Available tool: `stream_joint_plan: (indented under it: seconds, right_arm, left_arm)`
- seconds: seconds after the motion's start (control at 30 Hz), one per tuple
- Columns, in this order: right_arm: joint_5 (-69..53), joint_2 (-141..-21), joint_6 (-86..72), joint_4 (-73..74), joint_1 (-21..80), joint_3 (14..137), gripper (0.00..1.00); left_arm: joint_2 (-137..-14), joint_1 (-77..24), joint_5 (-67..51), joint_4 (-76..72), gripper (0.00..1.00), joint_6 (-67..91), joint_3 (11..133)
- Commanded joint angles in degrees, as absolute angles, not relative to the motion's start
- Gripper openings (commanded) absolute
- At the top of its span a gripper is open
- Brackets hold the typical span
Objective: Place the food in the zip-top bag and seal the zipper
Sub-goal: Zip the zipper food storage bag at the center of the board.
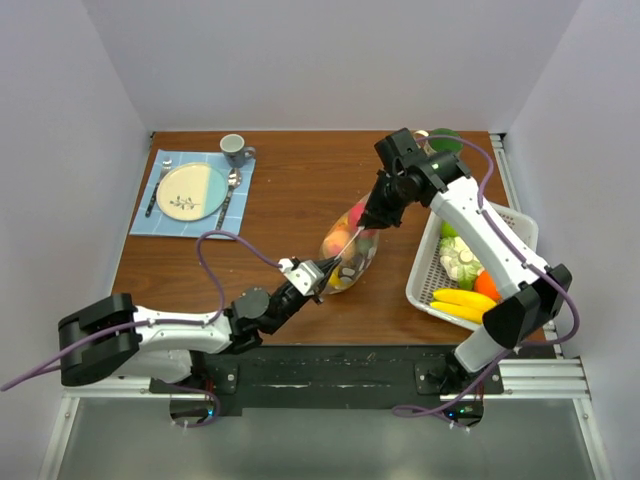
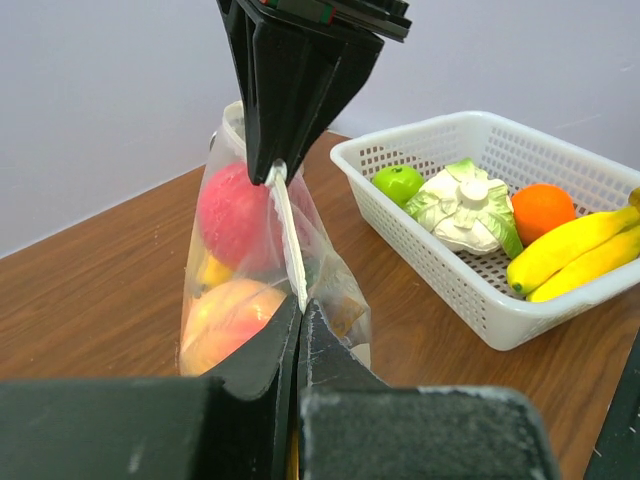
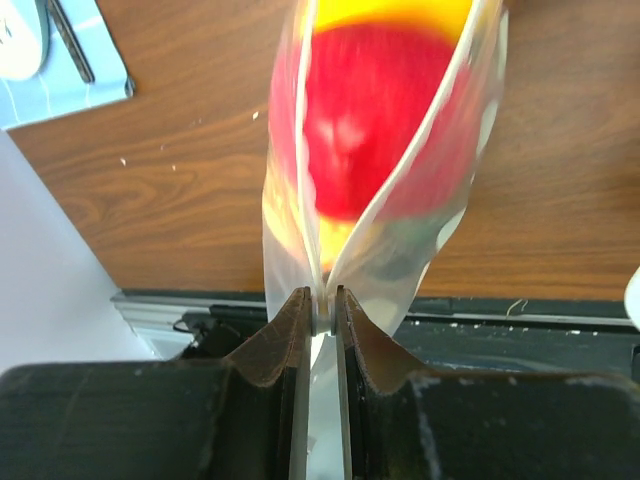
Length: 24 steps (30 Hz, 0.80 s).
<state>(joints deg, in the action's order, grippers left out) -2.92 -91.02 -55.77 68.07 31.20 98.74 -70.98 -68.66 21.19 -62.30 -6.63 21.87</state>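
Observation:
The clear zip-top bag (image 1: 350, 248) stands on the wooden table, holding a red fruit (image 2: 232, 208), a peach-coloured one (image 2: 228, 318) and a yellow piece (image 2: 212, 270). Its white zipper strip (image 2: 290, 240) runs taut between both grippers. My left gripper (image 1: 318, 272) is shut on the near end of the zipper (image 2: 300, 305). My right gripper (image 1: 372, 215) is shut on the far end, seen in the left wrist view (image 2: 276, 172) and in its own view (image 3: 322, 318). In the right wrist view the red fruit (image 3: 375, 110) shows through the bag (image 3: 290, 215).
A white slotted basket (image 1: 428, 275) at the right holds bananas (image 1: 455, 302), an orange (image 1: 487, 285), a cabbage (image 1: 460, 262) and a green apple (image 2: 398, 183). A blue mat with a plate (image 1: 190, 190), cutlery and a mug (image 1: 236, 148) lies at the back left.

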Motion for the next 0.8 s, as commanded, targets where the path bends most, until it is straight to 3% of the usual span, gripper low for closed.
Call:
stream_joint_plan:
  seconds: [0.0,0.77]
  right_arm:
    - [1.5,-93.8,-51.9,67.2,28.7,103.8,0.08]
    - [-1.7,-107.5,-47.4,68.5,19.2,117.6,0.06]
  left_arm:
    - [-67.5,-69.5,20.7,-64.5,0.00,-6.2,20.7]
    - [-57.3,-69.6,23.6,-55.4,0.00,-6.3,19.5]
